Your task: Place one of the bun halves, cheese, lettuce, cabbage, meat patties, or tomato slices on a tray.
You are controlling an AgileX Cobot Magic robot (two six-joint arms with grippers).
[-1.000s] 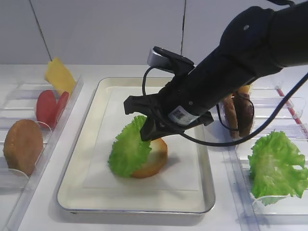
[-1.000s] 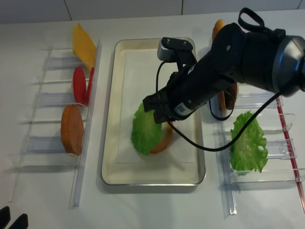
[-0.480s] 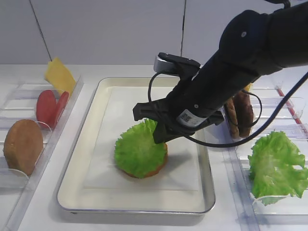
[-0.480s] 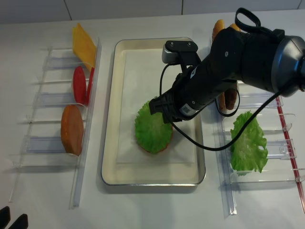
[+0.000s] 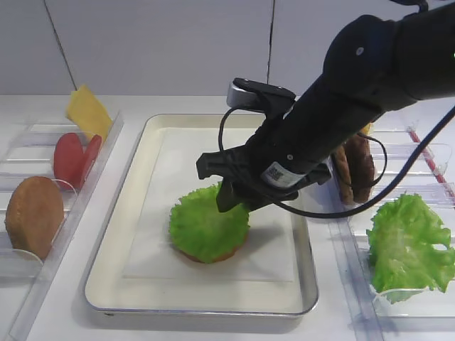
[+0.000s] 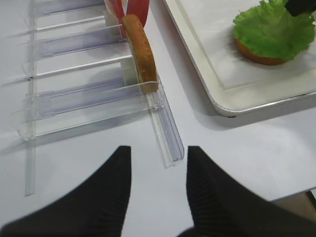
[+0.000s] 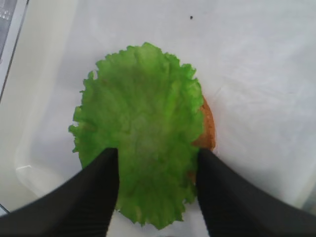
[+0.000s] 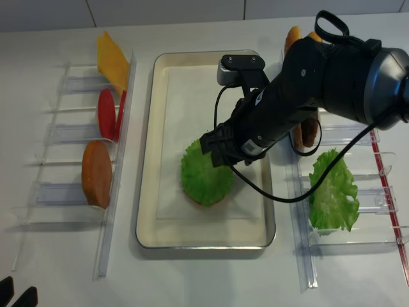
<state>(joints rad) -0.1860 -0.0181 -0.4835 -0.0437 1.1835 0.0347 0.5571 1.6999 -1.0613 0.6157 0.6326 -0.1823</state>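
Plainly the placing step is at its close: the lettuce [image 7: 140,133] lies flat on a bun half [image 7: 207,129], which sits on the white paper inside the tray [image 5: 128,185], toward the tray's near end. In the wrist view the right gripper [image 7: 157,185] hangs just above the leaf with its two dark fingers [image 7: 96,197] spread wide to either side of it, and nothing is caught between them; the leaf looks free of the claw and rests on the bread under its own weight. Only a sliver of bun shows past the leaf's right edge, so the cover is nearly complete. The left gripper [image 6: 157,192] waits well above the table in front of the clear holder [image 6: 98,98] where another bun half [image 6: 142,59] stands on edge; its fingers are parted and hold nothing. The next move probably calls for a straight lift of the right arm, clear of the frilly edge, so the fingers do not drag the leaf off the bun.
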